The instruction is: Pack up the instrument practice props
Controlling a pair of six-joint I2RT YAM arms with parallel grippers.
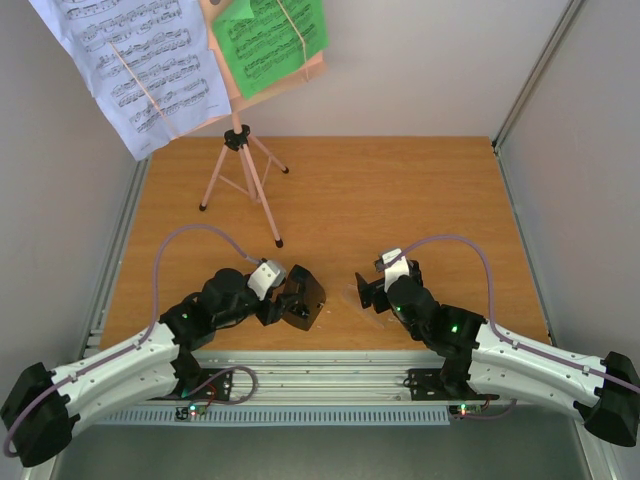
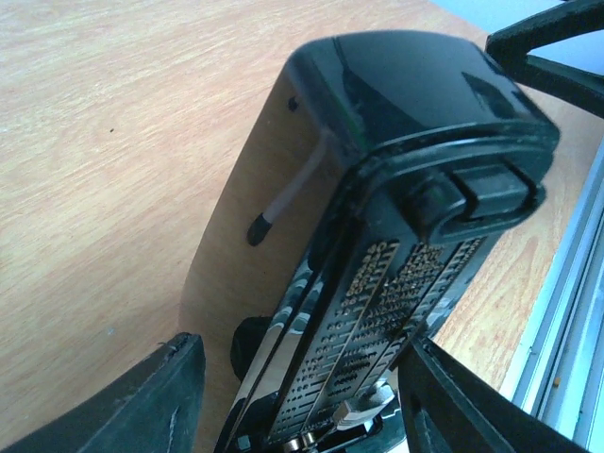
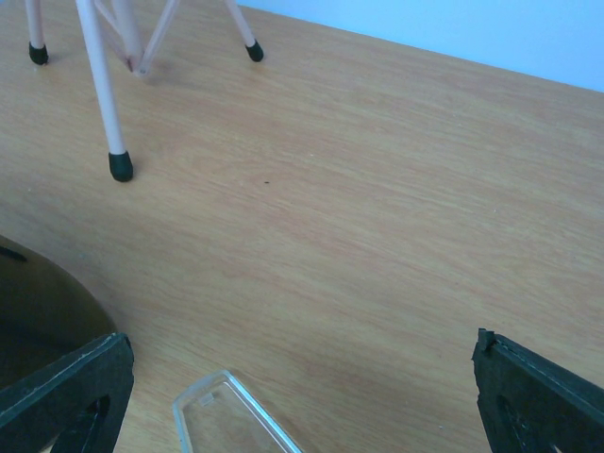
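From the top camera you see the pink music stand (image 1: 243,165) on its thin tubular tripod at the far left of the wooden counter (image 1: 420,200). Its desk is cut off by the upper edge and mostly covered by a white sheet (image 1: 120,70) and a green sheet (image 1: 268,42) of printed music. Nearer you, the black metronome (image 1: 304,297) sits as a glossy wedge against the left gripper (image 1: 288,298), just in front of the stand's nearest foot; from this angle the arm hides how its jaws stand. The right gripper (image 1: 372,282) faces it, and the clear cover (image 1: 350,297) beside it is only a faint glint on the wood. The left wrist camera supplies what is hidden there: a smooth black plastic housing, a face with rows of fine gold markings, and a side shiny enough to mirror the grain. The jaws stand apart on either side of the metronome's lower end, with the housing's shiny side showing right up to one finger (image 2: 142,406); whether either finger touches it you cannot tell. The right wrist camera shows its jaws wide apart, gripping nothing. The cover's transparent, round-cornered end lies flat on the counter between them, closer to one finger (image 3: 66,396) and cut off by the lower edge. The stand's black rubber feet show at top left. A dark curved shape at the left edge is too cropped to name.
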